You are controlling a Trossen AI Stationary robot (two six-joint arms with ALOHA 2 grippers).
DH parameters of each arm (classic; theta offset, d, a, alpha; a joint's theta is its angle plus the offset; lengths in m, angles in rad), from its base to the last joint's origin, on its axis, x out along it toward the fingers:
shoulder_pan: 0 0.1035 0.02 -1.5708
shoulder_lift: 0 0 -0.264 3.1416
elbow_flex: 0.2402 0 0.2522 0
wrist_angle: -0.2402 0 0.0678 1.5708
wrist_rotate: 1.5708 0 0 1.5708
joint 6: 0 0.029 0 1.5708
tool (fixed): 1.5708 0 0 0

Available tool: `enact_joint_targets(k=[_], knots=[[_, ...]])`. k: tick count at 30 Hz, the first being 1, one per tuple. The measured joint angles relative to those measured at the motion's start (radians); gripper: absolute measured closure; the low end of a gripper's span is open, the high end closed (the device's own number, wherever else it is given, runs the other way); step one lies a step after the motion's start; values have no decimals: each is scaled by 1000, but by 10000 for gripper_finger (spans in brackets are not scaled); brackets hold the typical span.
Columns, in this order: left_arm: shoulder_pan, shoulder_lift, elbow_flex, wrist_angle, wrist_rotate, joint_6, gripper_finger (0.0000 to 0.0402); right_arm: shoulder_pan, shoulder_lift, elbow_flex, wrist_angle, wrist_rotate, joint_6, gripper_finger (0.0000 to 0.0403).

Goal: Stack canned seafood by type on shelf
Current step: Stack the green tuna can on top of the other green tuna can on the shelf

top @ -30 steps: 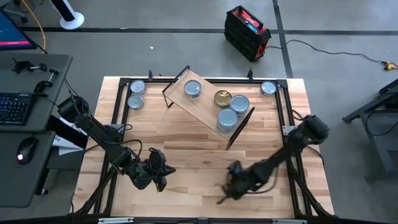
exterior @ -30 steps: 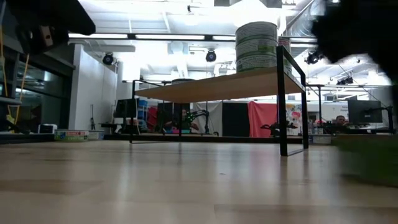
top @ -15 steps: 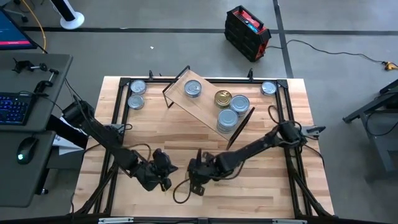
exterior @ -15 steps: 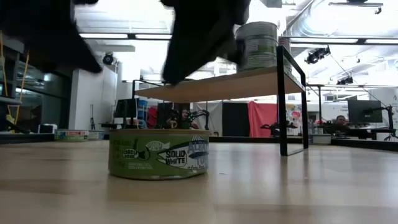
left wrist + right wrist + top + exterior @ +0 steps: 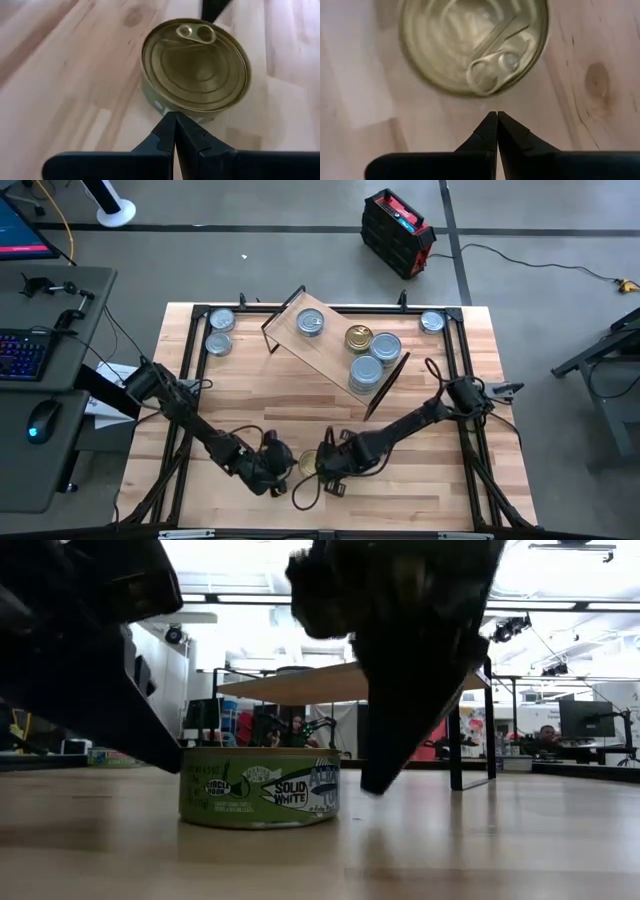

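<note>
A gold-topped can (image 5: 307,462) with a green label (image 5: 262,787) stands on its base on the table near the near edge. My left gripper (image 5: 284,471) is shut, at the can's left side (image 5: 175,116). My right gripper (image 5: 323,465) is also shut. Its tips (image 5: 496,115) point down just to the right of the can (image 5: 475,45), with a small gap between. The shelf (image 5: 335,345) stands askew at the far middle. It carries a silver-blue can (image 5: 311,323), a gold one (image 5: 358,337) and two more silver-blue cans (image 5: 377,358). My left gripper has its shut fingertips (image 5: 170,125) against the upper side wall of the can (image 5: 161,106), on the side that faces the table's left. The fingers slant down from the left. The can stands upright on the table.
Two silver-blue cans (image 5: 219,331) sit at the far left corner and one (image 5: 431,321) at the far right corner. Black frame rails run along the table's edges (image 5: 190,370). Bare plank lies between the shelf and the grippers (image 5: 300,410).
My right gripper has swept from the near right toward the table's left. The gold-topped can now stands on the table where none showed a second ago, and the gripper is off it. My left gripper has moved right and nearer, up to the can.
</note>
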Motion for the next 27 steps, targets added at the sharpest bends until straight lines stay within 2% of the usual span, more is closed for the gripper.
enact_joint_targets(k=[4,8,10,15,20,27], knots=[[16,0,0,5,31,297,401,-5,0,-55,72,3,43,403],[58,0,0,13,152,515,401,-5,-1,-62,96,5,25,403],[78,0,0,12,188,539,401,-5,-1,-62,102,6,15,403],[122,0,0,36,192,520,401,-8,3,-62,103,7,20,403],[130,0,-1,44,247,518,401,-10,3,-42,91,-4,20,403],[126,1,-1,29,250,520,401,-8,-41,26,34,-5,-27,403]])
